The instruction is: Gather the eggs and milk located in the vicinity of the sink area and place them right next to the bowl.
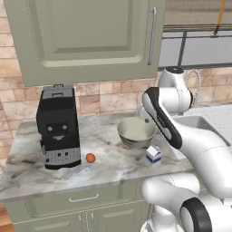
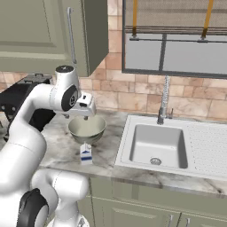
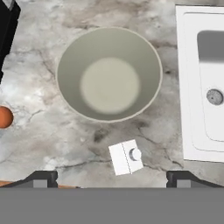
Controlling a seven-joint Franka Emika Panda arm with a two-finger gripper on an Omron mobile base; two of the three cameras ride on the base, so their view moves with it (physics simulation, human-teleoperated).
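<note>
The pale grey-green bowl [image 1: 136, 133] [image 2: 86, 129] [image 3: 109, 74] stands empty on the marble counter. The milk [image 1: 153, 155] [image 2: 86, 153] [image 3: 126, 156], a small white carton with blue markings, stands upright just in front of the bowl, close to its wall. An orange-brown egg [image 1: 90, 157] [image 3: 4, 117] lies on the counter between the bowl and the coffee machine. My gripper [image 2: 85, 116] [image 3: 111, 180] hangs above the bowl's near edge, pointing down. It is open, with nothing between its fingers. The white sink [image 2: 155, 142] [image 3: 203, 109] lies to the right.
A black coffee machine [image 1: 58, 129] stands at the counter's left, with the egg beside its base. A chrome faucet [image 2: 163, 104] rises behind the sink, and a ribbed drainboard [image 2: 208, 144] extends to the right. Wall cabinets [image 1: 86, 36] hang overhead.
</note>
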